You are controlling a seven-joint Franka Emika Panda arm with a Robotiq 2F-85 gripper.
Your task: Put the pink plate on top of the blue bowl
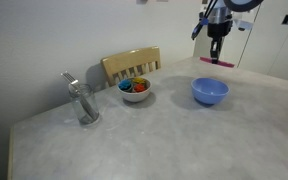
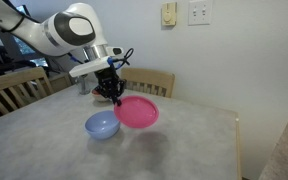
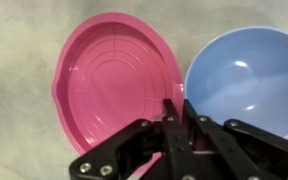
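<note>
Wrist view shows the gripper (image 3: pixel 173 108) clamped on the rim of the round magenta-pink plastic plate (image 3: pixel 114 75), held aloft just beside the round periwinkle-blue plastic bowl (image 3: pixel 246 80) on the counter (image 3: pixel 14 40). Centre the plate over the bowl, level it, then lower before releasing.

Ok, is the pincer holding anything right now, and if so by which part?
Yes: the pincer is shut on the pink plate, pinching its rim on the side nearest the blue bowl.
</note>
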